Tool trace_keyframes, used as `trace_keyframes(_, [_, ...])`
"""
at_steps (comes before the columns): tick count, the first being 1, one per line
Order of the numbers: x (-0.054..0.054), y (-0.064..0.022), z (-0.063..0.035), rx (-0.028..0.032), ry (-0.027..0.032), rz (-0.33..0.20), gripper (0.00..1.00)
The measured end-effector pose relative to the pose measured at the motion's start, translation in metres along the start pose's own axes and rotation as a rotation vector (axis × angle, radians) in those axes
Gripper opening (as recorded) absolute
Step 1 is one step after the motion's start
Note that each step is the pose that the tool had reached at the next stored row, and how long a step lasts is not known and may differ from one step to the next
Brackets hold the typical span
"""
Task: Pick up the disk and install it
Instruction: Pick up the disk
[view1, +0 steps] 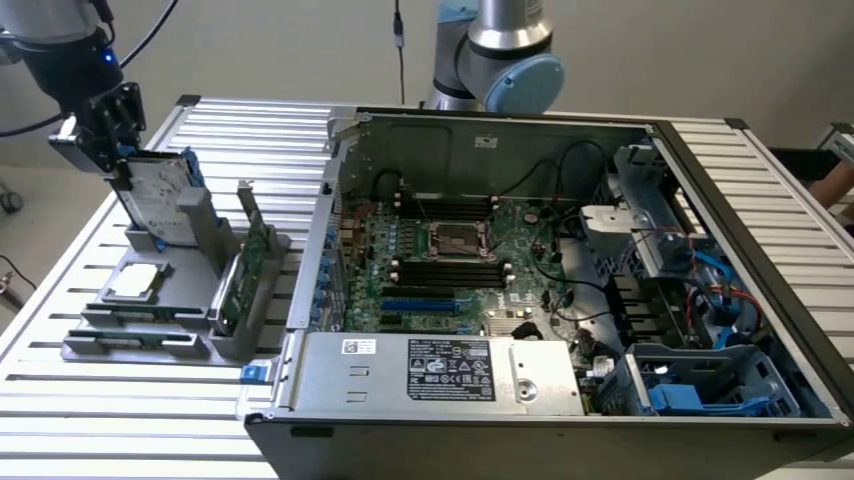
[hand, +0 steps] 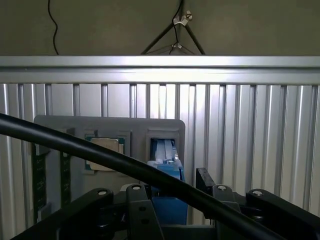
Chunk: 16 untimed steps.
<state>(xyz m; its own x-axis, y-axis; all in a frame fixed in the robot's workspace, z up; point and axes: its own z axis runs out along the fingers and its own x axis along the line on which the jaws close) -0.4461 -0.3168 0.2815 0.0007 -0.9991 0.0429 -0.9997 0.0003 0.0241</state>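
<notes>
End effector astride upright blue-railed disk

Taking the exterior view as a clock, I have open air at 12 and 9 of the disk, where the gripper hangs with its jaws spread over the top edge. At the disk's 3 the upright card stands near in the same holder, and past it the case wall bars a level pass. In the wrist view a black cable crosses before the fingers.
</notes>
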Motion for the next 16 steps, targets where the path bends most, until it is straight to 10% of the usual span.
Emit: trace_keyframes(16, [0.0032, 0.0001, 0.0007, 0.0001, 0.0, 0.0, 0.48])
